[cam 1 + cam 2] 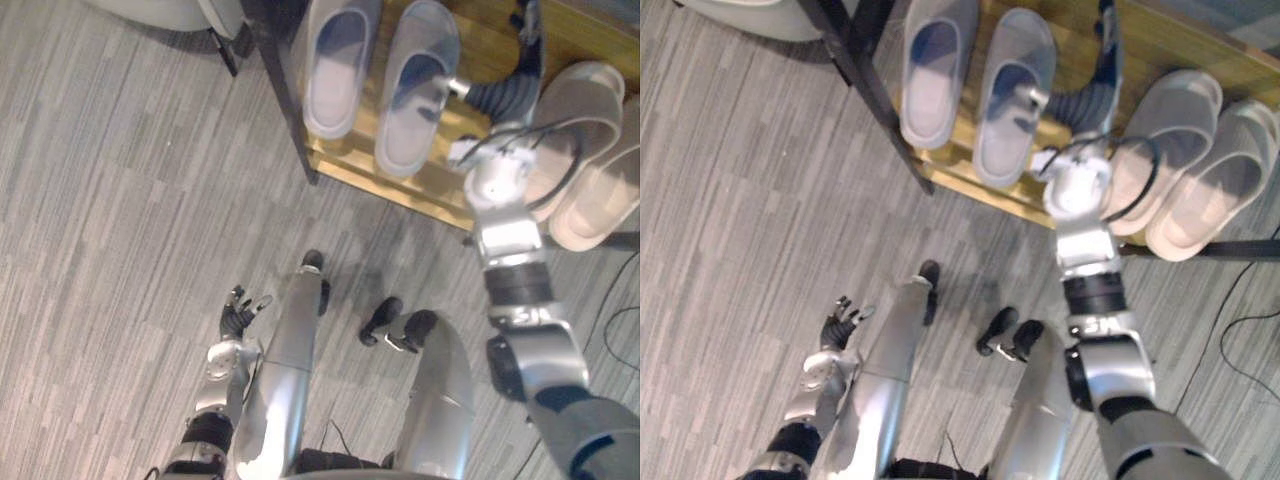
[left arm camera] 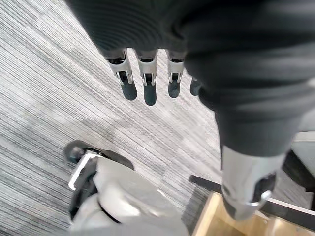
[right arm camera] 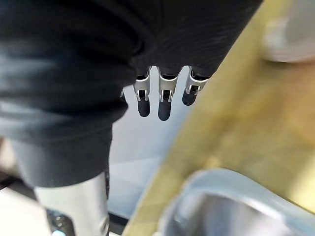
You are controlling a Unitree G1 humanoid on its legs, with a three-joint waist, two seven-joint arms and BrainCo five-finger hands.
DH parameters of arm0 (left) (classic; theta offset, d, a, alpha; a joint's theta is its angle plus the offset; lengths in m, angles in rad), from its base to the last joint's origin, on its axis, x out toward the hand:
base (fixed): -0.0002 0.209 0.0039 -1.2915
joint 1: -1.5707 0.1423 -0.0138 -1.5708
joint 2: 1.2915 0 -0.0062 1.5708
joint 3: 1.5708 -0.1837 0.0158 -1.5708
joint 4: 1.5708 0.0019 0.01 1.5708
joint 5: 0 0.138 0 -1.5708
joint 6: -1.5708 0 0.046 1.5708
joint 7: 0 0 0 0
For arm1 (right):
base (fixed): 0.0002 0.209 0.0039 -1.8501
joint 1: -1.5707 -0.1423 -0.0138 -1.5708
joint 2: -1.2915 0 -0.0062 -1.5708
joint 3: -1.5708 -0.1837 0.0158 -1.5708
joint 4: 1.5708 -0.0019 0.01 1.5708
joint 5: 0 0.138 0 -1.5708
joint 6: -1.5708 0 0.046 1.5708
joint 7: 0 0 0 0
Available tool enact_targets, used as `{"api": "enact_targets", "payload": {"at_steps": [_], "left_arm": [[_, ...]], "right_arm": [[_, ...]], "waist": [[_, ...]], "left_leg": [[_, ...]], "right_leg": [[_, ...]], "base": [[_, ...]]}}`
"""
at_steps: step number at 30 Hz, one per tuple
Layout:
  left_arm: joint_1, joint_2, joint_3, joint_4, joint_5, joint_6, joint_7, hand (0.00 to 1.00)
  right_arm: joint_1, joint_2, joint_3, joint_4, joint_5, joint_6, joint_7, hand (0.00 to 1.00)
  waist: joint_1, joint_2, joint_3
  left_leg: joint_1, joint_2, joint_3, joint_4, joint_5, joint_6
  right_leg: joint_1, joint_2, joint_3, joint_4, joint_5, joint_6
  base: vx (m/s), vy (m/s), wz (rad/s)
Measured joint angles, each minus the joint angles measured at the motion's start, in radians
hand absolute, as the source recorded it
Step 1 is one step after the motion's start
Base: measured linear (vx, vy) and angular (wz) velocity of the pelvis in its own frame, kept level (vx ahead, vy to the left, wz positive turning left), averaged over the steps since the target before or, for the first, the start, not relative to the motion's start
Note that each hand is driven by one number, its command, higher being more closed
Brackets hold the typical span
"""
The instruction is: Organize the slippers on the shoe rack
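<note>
At 12 o'clock in the head views, a wooden shoe rack (image 1: 490,45) on a dark frame. On it, two grey slippers (image 1: 335,65) side by side and, at 2 o'clock, a beige pair (image 1: 575,110) likewise side by side. Both pairs already on the shelf, so probably down to squaring them up.

Reaching up from 4 o'clock between the two pairs, the right hand (image 1: 515,85), thumb close against the right-hand grey slipper (image 1: 412,90), likely set there to nudge or straighten it. Seen from its own wrist: fingers (image 3: 165,105) straight and close together, set against a pale grey-blue surface beside the wood, pinching nothing, a grey slipper rim just beneath.

Down at 7 o'clock, over the striped carpet (image 1: 120,200), the left hand (image 1: 240,315), idle, fingers (image 2: 149,91) straight and slightly apart, holding nothing. Kept low, presumably out of the way.

Hard to make out: real contact between thumb and slipper, or only a hover beside it. Hidden behind the right forearm and hand: part of the inner beige slipper and a strip of shelf. Cut off at the top edge: the far end of the left grey slipper and the rack's rear. Cut off at 3 o'clock: the side of the outer beige slipper. No telling about further shelves below.
</note>
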Motion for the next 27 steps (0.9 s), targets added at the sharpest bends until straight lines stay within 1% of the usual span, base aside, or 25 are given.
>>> {"api": "enact_targets", "payload": {"at_steps": [4,5,7,11,16,18,22,24,27], "left_arm": [[0.011,-0.015,0.02,-0.017,0.0,0.007,0.016,0.0],[0.012,-0.017,0.026,-0.017,0.0,0.007,0.016,0.0],[0.014,-0.023,0.036,-0.02,0.001,0.009,0.016,0.0],[0.015,-0.031,0.048,-0.024,0.003,0.01,0.018,0.0],[0.014,-0.031,0.048,-0.027,0.008,0.011,0.024,0.0],[0.014,-0.034,0.049,-0.03,0.009,0.016,0.039,0.0],[0.014,-0.034,0.049,-0.036,0.012,0.026,0.043,0.0],[0.013,-0.036,0.049,-0.037,0.015,0.026,0.052,0.0],[0.011,-0.045,0.064,-0.036,0.03,0.026,0.058,0.0]], "right_arm": [[0.041,0.064,-0.034,0.0,0.091,-0.002,0.0,0.0],[0.044,0.067,-0.034,0.0,0.105,-0.003,0.0,0.0],[0.056,0.091,-0.036,0.0,0.16,-0.018,0.001,0.0],[0.07,0.136,-0.034,0.0,0.235,-0.028,0.005,0.0],[0.081,0.191,-0.023,0.005,0.337,-0.04,0.023,0.0],[0.081,0.214,-0.017,0.006,0.394,-0.052,0.039,0.0],[0.079,0.237,0.029,0.011,0.454,-0.067,0.059,0.0],[0.076,0.251,0.034,0.014,0.46,-0.071,0.06,0.0],[0.069,0.248,0.033,0.018,0.475,-0.08,0.059,0.0]], "waist": [[-0.003,0.0,0.0],[-0.004,0.0,0.0],[-0.005,0.0,0.0],[-0.006,0.0,0.0],[-0.006,0.0,0.0],[-0.006,-0.001,0.0],[-0.005,-0.002,0.001],[-0.004,-0.002,0.001],[-0.004,-0.003,0.001]], "left_leg": [[0.004,0.001,-0.002,0.0,-0.002,-0.003],[0.004,0.002,-0.002,0.0,-0.002,-0.003],[0.004,0.003,-0.002,0.0,-0.004,-0.005],[0.004,0.005,-0.002,0.001,-0.005,-0.007],[0.004,0.006,-0.003,0.003,-0.007,-0.009],[0.003,0.006,-0.004,0.004,-0.01,-0.01],[-0.002,0.005,-0.006,0.008,-0.013,-0.01],[-0.004,0.005,-0.007,0.011,-0.017,-0.01],[-0.006,0.004,-0.007,0.013,-0.019,-0.008]], "right_leg": [[0.005,0.002,-0.001,-0.001,-0.001,0.0],[0.005,0.003,-0.001,-0.001,-0.001,0.0],[0.005,0.004,-0.001,-0.001,-0.001,0.0],[0.005,0.007,-0.001,-0.002,-0.001,0.0],[0.005,0.008,0.0,-0.002,-0.002,0.001],[0.005,0.009,0.0,-0.002,-0.002,0.001],[0.005,0.009,-0.003,-0.003,-0.003,0.003],[0.005,0.009,-0.003,-0.003,-0.004,0.005],[0.005,0.008,-0.004,-0.003,-0.005,0.007]], "base": [[0.0,0.0,0.0],[0.0,0.0,0.0],[0.0,0.0,0.0],[0.0,0.0,0.0],[0.0,0.0,0.0],[0.0,0.0,0.0],[0.0,0.0,0.0],[0.0,0.0,0.0],[0.0,0.0,0.0]]}}
